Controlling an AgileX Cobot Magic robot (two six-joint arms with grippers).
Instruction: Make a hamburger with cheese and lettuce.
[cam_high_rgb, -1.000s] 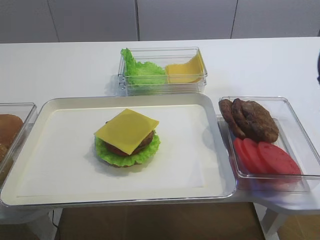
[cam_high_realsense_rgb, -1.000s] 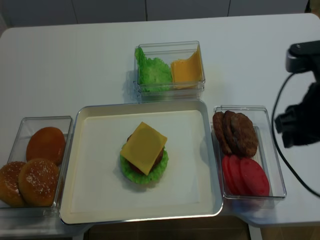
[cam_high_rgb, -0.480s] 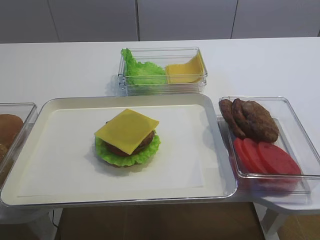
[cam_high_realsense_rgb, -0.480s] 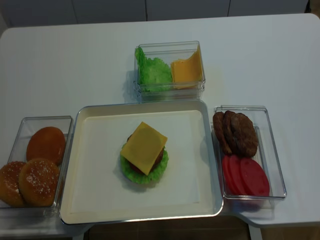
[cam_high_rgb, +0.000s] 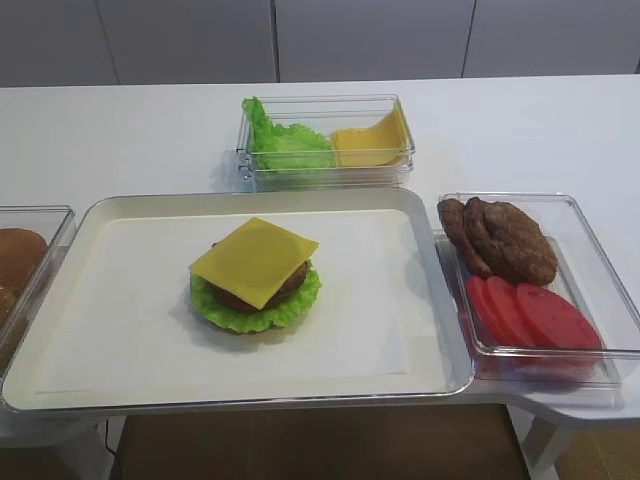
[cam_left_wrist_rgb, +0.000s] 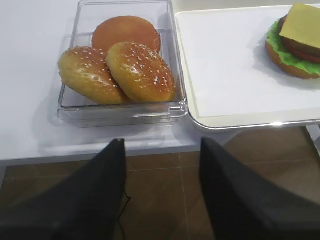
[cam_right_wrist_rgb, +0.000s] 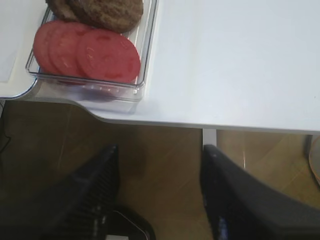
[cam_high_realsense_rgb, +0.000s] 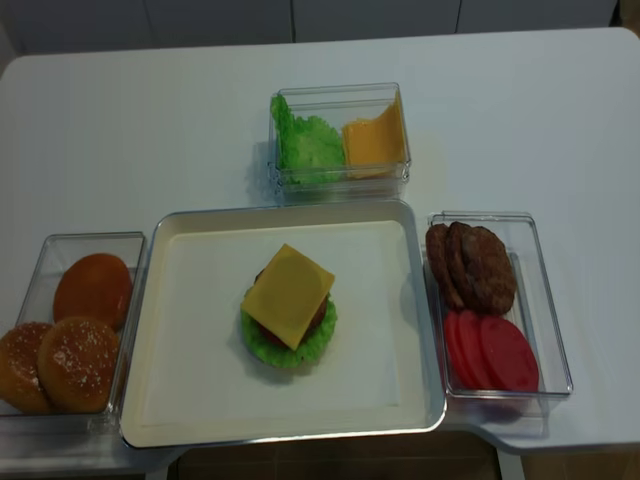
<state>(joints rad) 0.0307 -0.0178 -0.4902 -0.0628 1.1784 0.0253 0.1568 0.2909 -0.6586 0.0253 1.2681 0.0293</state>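
Cheese (cam_high_rgb: 254, 261) on hamburger (cam_high_rgb: 255, 296), mid-tray (cam_high_rgb: 110, 215)

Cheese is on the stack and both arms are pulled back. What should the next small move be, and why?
Probably the left gripper, open past the table edge, should go to a sesame bun top in its box. The hamburger on the tray ends at the cheese, with no bun on top.

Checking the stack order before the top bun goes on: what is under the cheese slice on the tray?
Under the cheese a brown patty shows at the edges, with a red slice, ruffled lettuce and a bun base below. The patty's middle is covered.
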